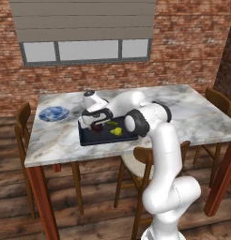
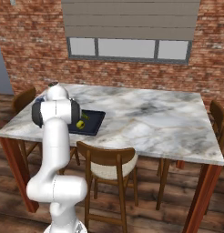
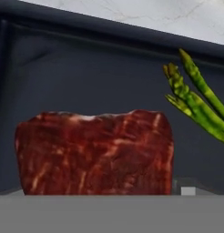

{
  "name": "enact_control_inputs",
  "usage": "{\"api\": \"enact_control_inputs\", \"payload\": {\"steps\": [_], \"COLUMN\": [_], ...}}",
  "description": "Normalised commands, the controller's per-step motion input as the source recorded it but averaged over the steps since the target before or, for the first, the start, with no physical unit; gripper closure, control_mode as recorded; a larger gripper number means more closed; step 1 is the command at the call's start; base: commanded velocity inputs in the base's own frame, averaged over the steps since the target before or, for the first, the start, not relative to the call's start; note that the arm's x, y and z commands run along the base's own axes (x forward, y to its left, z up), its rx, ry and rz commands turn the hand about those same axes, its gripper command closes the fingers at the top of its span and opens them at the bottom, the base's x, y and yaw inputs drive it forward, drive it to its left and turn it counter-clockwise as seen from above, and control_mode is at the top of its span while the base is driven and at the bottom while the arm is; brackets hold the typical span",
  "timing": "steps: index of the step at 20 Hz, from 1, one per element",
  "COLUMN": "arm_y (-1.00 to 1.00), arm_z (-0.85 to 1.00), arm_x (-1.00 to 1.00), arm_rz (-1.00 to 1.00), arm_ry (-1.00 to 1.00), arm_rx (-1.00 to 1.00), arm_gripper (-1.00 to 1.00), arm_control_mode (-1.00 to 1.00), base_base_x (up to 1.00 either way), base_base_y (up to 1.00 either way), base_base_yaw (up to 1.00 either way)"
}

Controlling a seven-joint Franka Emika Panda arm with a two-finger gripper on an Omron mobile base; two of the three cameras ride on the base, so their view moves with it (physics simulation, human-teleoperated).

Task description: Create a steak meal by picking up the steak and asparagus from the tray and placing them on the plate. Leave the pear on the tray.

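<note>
The steak (image 3: pixel 93 152), low in the middle of the hand view, is deep red-brown with paler pink and whitish streaks of marbling, and the asparagus (image 3: pixel 196 102) at the right edge is bright green with yellowish-green tips, both against the flat black of the tray (image 3: pixel 86 77). In the left base view the plate (image 1: pixel 54 113) at centre left is mottled blue and white, the pear (image 1: pixel 117 131) near the middle is yellow, and the table (image 1: pixel 197 112) is white marble veined with grey on red-brown legs. The wall (image 1: pixel 183 42) across the top is red-brown brick, the window blind (image 1: pixel 84 18) in the upper left is grey-beige, and the chairs (image 1: pixel 23 122) are dark brown wood.
</note>
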Motion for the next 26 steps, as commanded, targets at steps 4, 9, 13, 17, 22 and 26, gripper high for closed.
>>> {"api": "enact_control_inputs", "payload": {"steps": [4,9,13,17,22,26], "arm_y": [0.0,-0.03,-0.45,-0.84,-0.84,-0.7], "arm_z": [-0.33,-0.32,-0.01,0.46,0.78,0.85], "arm_x": [0.19,-0.06,-0.54,-0.96,-1.0,-1.0], "arm_rz": [0.0,0.0,0.0,0.0,0.0,0.0], "arm_ry": [0.03,0.0,-0.04,-0.24,-0.3,-0.28], "arm_rx": [0.0,0.0,0.08,0.2,0.24,0.2], "arm_gripper": [-1.0,1.0,1.0,1.0,1.0,1.0], "arm_control_mode": [-1.0,-1.0,-1.0,-1.0,-1.0,-1.0], "base_base_x": [0.0,0.0,0.0,0.0,0.0,0.0], "base_base_y": [0.0,0.0,0.0,0.0,0.0,0.0], "base_base_yaw": [0.0,0.0,0.0,0.0,0.0,0.0]}}
